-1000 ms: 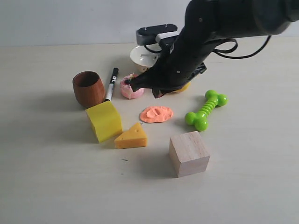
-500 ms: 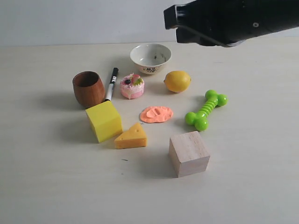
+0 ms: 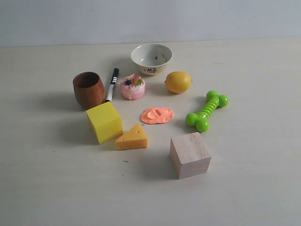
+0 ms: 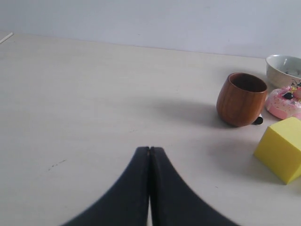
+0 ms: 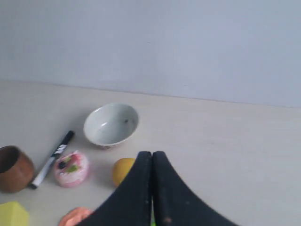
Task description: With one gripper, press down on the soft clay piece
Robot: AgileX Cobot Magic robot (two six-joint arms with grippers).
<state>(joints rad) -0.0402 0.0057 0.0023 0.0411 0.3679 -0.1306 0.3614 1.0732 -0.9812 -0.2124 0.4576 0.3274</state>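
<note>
The salmon-orange clay piece (image 3: pixel 157 115) lies flat on the table in the middle of the objects, with dents in its top. No arm shows in the exterior view. In the right wrist view a sliver of the clay (image 5: pixel 74 216) peeks out beside my right gripper (image 5: pixel 152 153), which is shut with nothing in it and held high above the table. My left gripper (image 4: pixel 149 149) is shut too, empty, over bare table well away from the clay.
Around the clay stand a pink toy cake (image 3: pixel 133 86), a lemon (image 3: pixel 178 82), a green dog-bone toy (image 3: pixel 206 110), a cheese wedge (image 3: pixel 132 138), a yellow block (image 3: pixel 104 121), a wooden cube (image 3: pixel 190 154), a wooden cup (image 3: pixel 88 89), a marker (image 3: pixel 112 84) and a white bowl (image 3: pixel 151 58).
The right arm, which hung low just behind the clay a second ago, has lifted up and away to the right and has left the exterior view. The clay stays put.
</note>
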